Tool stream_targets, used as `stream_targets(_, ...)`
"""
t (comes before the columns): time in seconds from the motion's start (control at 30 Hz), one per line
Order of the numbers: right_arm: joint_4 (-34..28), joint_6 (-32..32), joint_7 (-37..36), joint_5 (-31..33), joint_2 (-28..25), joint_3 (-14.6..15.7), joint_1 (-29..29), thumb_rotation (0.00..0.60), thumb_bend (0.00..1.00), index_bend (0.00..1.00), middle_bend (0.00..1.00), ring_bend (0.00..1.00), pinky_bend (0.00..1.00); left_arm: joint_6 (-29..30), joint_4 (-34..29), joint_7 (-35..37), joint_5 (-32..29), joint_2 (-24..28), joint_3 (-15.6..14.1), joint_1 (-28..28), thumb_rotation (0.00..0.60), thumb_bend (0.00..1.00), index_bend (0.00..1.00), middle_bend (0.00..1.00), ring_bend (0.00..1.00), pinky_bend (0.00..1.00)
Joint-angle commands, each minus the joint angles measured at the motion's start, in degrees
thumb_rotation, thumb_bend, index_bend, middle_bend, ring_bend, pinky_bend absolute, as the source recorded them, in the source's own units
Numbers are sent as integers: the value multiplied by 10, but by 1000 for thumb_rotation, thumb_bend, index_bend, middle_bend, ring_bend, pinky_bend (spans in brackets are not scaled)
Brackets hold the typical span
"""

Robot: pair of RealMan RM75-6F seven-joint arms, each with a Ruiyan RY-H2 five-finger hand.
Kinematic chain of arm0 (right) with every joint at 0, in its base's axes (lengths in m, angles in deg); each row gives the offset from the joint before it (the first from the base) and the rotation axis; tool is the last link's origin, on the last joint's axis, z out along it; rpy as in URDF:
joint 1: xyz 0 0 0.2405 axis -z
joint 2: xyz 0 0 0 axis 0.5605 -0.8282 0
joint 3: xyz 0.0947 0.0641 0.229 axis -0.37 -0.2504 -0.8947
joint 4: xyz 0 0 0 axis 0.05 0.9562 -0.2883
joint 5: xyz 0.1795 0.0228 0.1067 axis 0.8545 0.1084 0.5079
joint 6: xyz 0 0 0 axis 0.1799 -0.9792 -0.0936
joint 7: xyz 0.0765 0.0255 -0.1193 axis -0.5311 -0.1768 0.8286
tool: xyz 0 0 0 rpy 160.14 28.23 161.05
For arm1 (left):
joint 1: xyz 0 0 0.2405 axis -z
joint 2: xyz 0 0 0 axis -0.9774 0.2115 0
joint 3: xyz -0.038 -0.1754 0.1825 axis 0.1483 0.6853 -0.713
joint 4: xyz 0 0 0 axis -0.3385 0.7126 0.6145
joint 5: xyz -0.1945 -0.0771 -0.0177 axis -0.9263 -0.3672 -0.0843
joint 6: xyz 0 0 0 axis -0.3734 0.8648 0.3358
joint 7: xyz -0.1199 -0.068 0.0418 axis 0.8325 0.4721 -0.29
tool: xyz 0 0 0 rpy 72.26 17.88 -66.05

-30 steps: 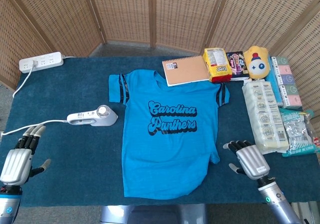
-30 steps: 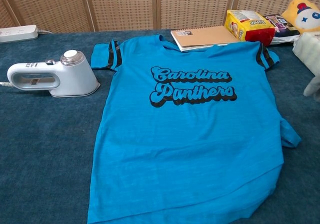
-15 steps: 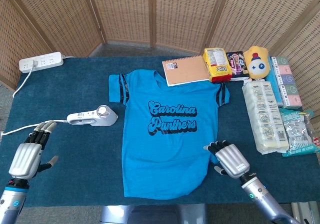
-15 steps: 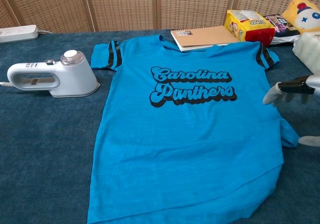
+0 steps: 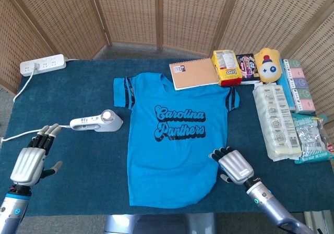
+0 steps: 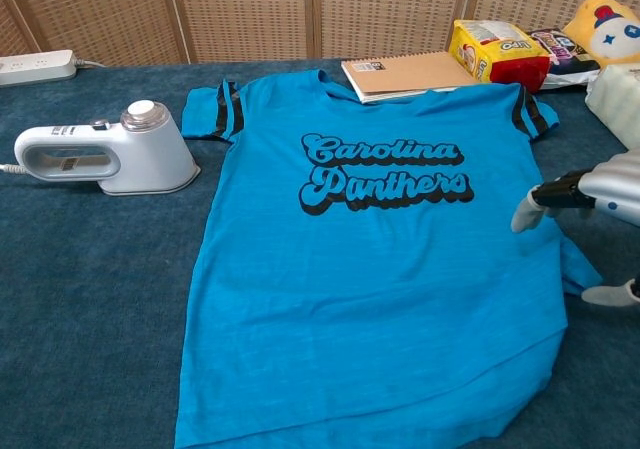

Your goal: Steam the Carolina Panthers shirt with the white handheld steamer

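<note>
Your right hand has slid left onto the shirt's right edge, fingers spread wide; your left hand, also wide, waits near the steamer.

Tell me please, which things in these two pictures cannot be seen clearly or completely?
- Left hand: absent from the chest view, outside its left edge.
- Right hand: cut by the chest view's right edge; contact with the shirt unclear.
- Steamer cord: leaves both views at the left edge; plug unseen.
- Snack packet print: too small.
</note>
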Motion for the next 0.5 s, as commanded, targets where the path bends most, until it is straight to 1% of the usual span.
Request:
stream_targets(0.03, 4, 10, 9, 7, 4, 2, -5, 600, 267, 332, 298, 297, 352, 0, 0, 0, -1, -1, -1, 0, 600, 239, 7, 83, 28, 187)
stream_targets(0.17, 8, 16, 20, 11, 10, 5, -8, 600, 274, 421, 298, 297, 352, 2, -1, 0, -2, 0, -2, 0, 600, 239, 7, 83, 28, 188)
stream_targets(0.27, 9, 14, 26, 13, 12, 8, -7, 600, 275, 460, 298, 298, 352, 7, -1, 0, -2, 4, -3, -1, 600, 240, 7, 83, 28, 187)
stream_targets(0.5, 6, 7, 42, 19, 8, 19, 2, 600, 274, 489, 316, 322, 368, 9, -2, 4, -1, 5, -6, -1, 600, 239, 7, 82, 28, 188)
